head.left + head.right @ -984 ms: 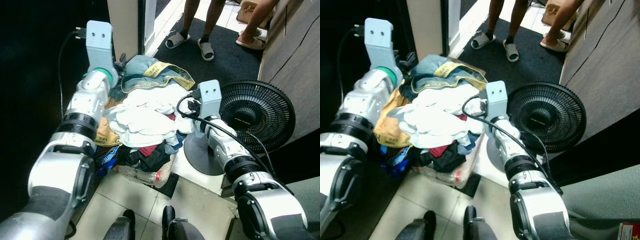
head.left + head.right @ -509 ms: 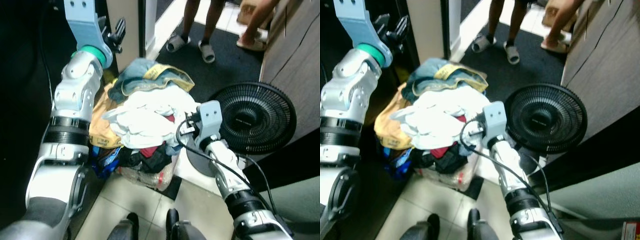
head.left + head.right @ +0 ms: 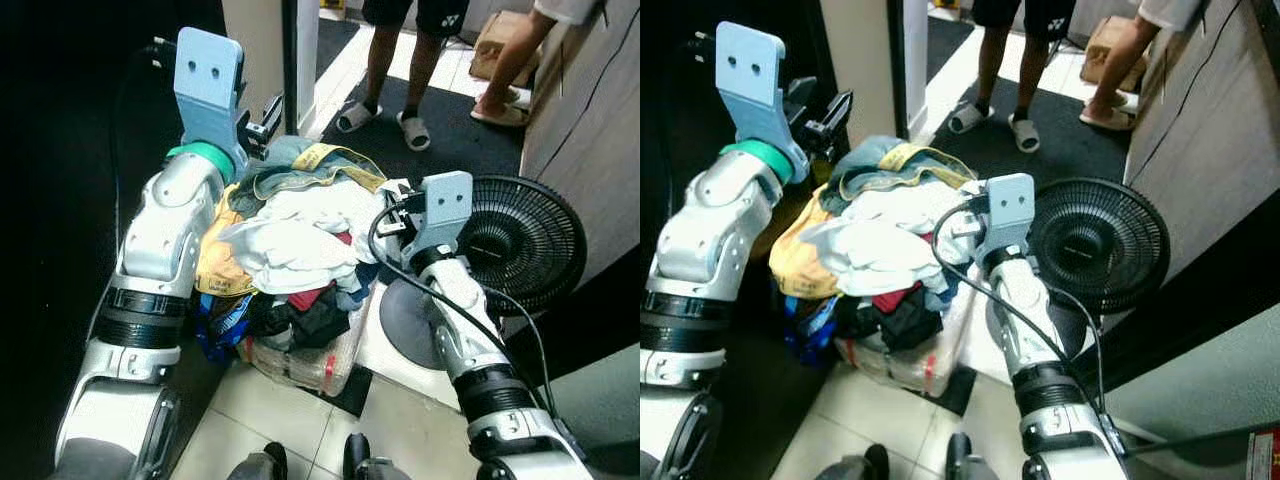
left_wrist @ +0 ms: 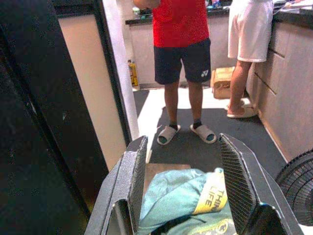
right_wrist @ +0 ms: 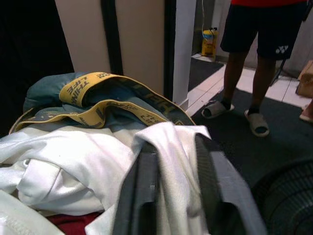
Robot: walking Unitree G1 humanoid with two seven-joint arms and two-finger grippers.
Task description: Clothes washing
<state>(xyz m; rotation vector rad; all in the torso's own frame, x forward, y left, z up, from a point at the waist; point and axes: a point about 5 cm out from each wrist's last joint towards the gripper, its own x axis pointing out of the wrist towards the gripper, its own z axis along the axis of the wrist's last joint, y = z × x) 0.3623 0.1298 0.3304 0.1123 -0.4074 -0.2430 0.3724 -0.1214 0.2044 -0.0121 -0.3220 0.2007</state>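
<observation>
White shirt (image 5: 161, 161) in right gripper (image 5: 173, 196).

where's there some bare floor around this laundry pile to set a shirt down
Free: the dark mat between the laundry pile and the person's sandals, and the tiles in front of the pile. Crowded: the right side, where the fan and right gripper press close.

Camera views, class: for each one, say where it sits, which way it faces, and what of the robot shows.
Left and right eye views: on the head, facing down at the laundry pile, both silver arms showing.
Left wrist view: along the open left end effector toward a person.
Right wrist view: the right end effector pinching a white garment.
All share the pile.
</observation>
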